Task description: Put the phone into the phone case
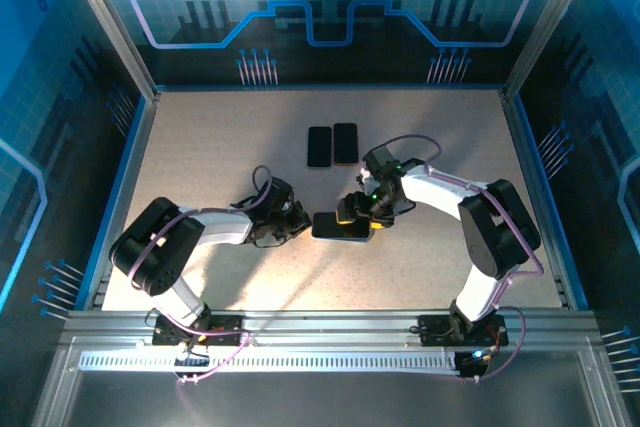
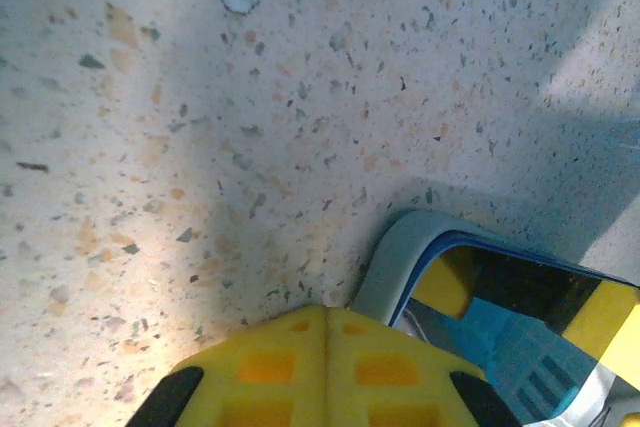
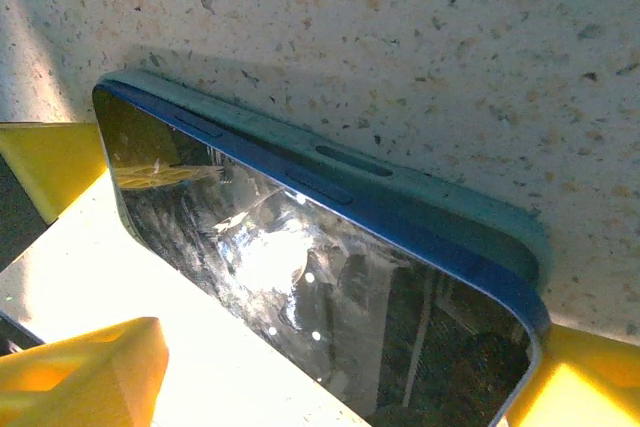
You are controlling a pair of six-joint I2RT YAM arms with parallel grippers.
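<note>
The phone [image 1: 335, 227], dark glass with a blue frame, lies mid-table in a pale grey-blue case [image 3: 430, 197]. In the right wrist view the phone [image 3: 330, 277] has its blue far edge standing just above the case's rim. My right gripper [image 1: 358, 209] [image 3: 340, 372] is open over the screen. One of its yellow fingers [image 3: 585, 382] is at the phone's corner and the other [image 3: 85, 372] stands clear of it. My left gripper [image 1: 298, 219] [image 2: 326, 315] is shut, pads together with nothing between them, beside the case's rounded corner [image 2: 385, 267].
Two more dark slabs [image 1: 319, 146] [image 1: 345, 143] lie side by side at the back centre. Blue enclosure walls [image 1: 120, 147] ring the speckled table [image 1: 200, 147]. A metal rail [image 1: 320, 322] runs along the near edge by the arm bases.
</note>
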